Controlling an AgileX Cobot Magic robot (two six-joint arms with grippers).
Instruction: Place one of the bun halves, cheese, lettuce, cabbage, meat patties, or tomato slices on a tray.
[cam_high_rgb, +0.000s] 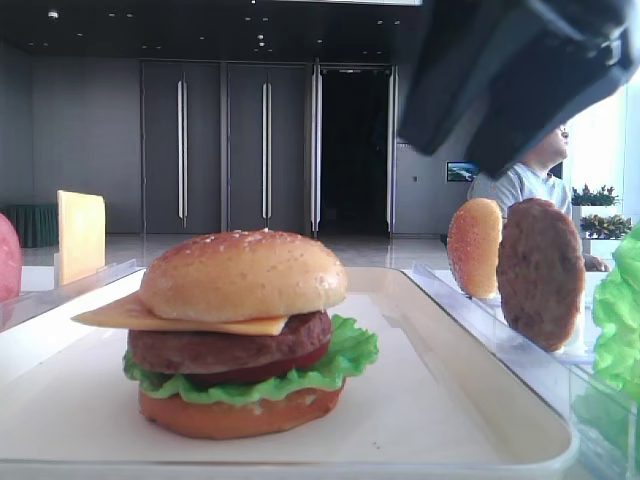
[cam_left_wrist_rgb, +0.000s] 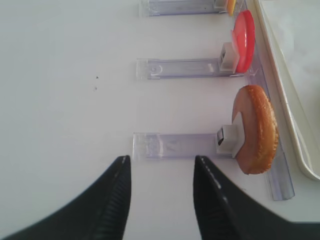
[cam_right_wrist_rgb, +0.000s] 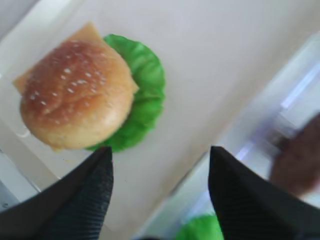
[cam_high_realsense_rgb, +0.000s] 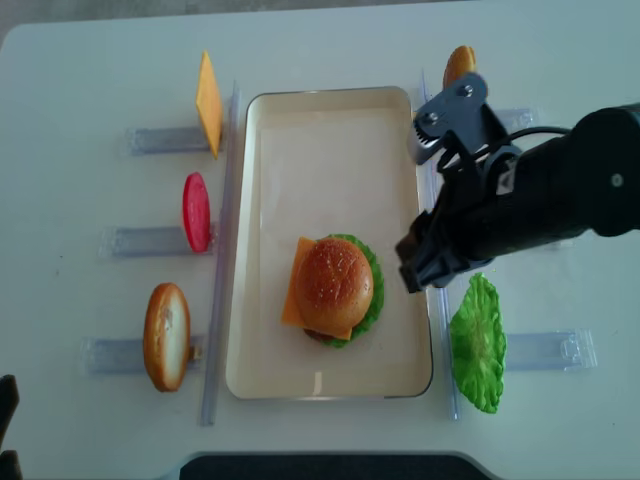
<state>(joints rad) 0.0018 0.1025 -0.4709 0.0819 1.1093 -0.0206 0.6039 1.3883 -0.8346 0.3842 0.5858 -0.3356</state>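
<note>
The bun top (cam_high_realsense_rgb: 335, 283) sits domed and sesame-specked on the stacked burger, near the front middle of the white tray (cam_high_realsense_rgb: 330, 140). Under it a cheese slice (cam_high_rgb: 150, 315) juts out to one side, then a meat patty (cam_high_rgb: 225, 350), a dark red tomato slice (cam_high_rgb: 262, 372), ruffled lettuce (cam_high_rgb: 345, 362) and the orange-brown bun bottom (cam_high_rgb: 235, 412). The whole stack stands upright and touches nothing but the tray floor.

My right arm reaches in from the right over the tray's right rim, its dark body slanting down toward the burger. My right pincer (cam_right_wrist_rgb: 160, 170) hangs above the tray just beside the burger, clear of it. Its jaws are part open with nothing between them; in the wrist view the bun shows just past the left fingertip (cam_right_wrist_rgb: 102, 165).

My left pincer (cam_left_wrist_rgb: 161, 172) hovers over the bare counter (cam_left_wrist_rgb: 65, 100) to the left of the tray, holding nothing. In the wrist view I see a gap between the two fingers, and they are about half open.

Along the clear racks at the left stand a spare cheese slice (cam_high_realsense_rgb: 208, 103), a red tomato slice (cam_high_realsense_rgb: 196, 212) and another bun half (cam_high_realsense_rgb: 166, 336), all on edge. On the right stand a bun piece (cam_high_realsense_rgb: 459, 65), a spare patty (cam_high_rgb: 540, 272) and a loose lettuce leaf (cam_high_realsense_rgb: 478, 343).
</note>
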